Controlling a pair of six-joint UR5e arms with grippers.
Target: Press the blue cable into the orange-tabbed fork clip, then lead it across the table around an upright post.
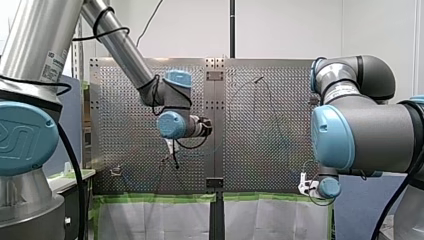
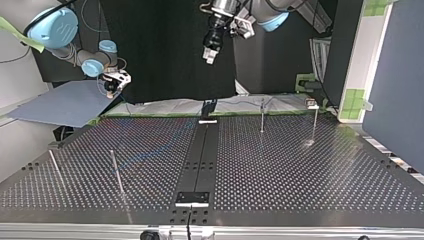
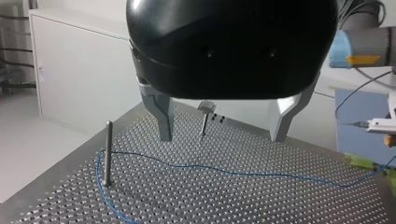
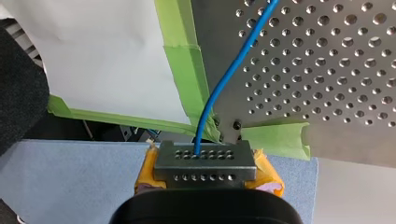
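At the top view's left, the right gripper (image 2: 111, 88) was held just past the far corner of the surface (image 2: 300, 170), over a grey-blue sheet (image 2: 60, 107). In the right wrist view it was seen clamped on the blue cable (image 4: 224, 79). The cable was pinched at a grey plate (image 4: 205, 165) with holes, and yellow pads (image 4: 270, 175) were seen at both sides of it. From the gripper the cable was led up past strips of green tape (image 4: 187, 70) and onto the surface.

Further right, near the middle of the top view, the left gripper (image 2: 210, 54) was held above the surface. In the left wrist view its two metal fingers (image 3: 163, 116) were spread wide apart, and nothing was held between them. Below them the cable was laid on the surface. It was bent round the foot of an upright post (image 3: 108, 154) beside the gripper and was stretched away toward the right arm (image 3: 359, 44).

At the top view's far right, a small clip (image 2: 312, 103) was seen by the far edge. Whether the cable sat in it could not be told.
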